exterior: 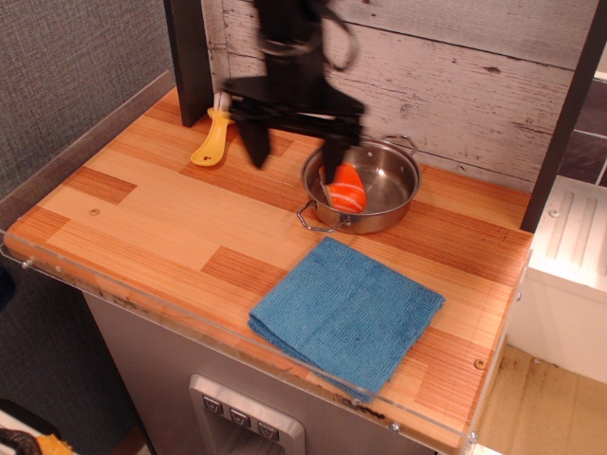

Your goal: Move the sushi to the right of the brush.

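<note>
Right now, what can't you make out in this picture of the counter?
- Brush: its bristle end is hidden behind the gripper and arm.
- Sushi: partly covered by the right finger; contact can't be judged.
- Gripper: motion-blurred, upper arm cut off by the top edge.
- Pan: left rim hidden by that finger.

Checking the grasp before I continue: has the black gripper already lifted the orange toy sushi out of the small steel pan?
No, the orange toy sushi lies inside the small steel pan, with the black gripper open above it.
</note>
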You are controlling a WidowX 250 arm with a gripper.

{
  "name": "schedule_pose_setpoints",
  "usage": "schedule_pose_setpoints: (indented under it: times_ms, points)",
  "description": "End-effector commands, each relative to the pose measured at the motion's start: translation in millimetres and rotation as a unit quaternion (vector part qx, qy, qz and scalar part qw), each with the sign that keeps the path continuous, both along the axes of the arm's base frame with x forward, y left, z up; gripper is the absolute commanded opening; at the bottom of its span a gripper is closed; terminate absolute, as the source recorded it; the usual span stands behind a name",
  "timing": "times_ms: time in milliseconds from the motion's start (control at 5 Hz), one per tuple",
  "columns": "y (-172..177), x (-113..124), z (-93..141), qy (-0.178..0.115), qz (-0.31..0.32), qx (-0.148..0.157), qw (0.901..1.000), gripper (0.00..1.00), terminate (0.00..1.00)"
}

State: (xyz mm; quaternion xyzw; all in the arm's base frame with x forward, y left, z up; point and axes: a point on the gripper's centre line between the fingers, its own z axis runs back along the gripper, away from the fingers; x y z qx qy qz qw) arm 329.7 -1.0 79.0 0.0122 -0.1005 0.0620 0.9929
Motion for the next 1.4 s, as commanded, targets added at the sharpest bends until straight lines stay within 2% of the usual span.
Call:
schedule_pose_setpoints:
  times_ms: [0,200,400,600,800,1000,1200]
  points:
    - [-15.1,61.0,-7.4,-0.045,0.023,0.024,0.9984,1.0,0.0]
    - [-13.2,65.4,-19.4,-0.038,0.026,0.022,0.9987,1.0,0.0]
    - [-11.3,59.9,-23.7,-0.024,0.021,0.017,0.9993,1.0,0.0]
    - [-11.5,53.1,-15.7,-0.025,0.02,0.013,0.9994,1.0,0.0]
    - [-9.4,48.2,-21.3,-0.012,0.017,0.006,0.9998,1.0,0.0]
    - [-9.1,46.3,-12.3,-0.019,0.021,0.002,0.9996,1.0,0.0]
    - [-7.4,44.0,-22.0,-0.008,0.018,0.003,0.9998,1.0,0.0]
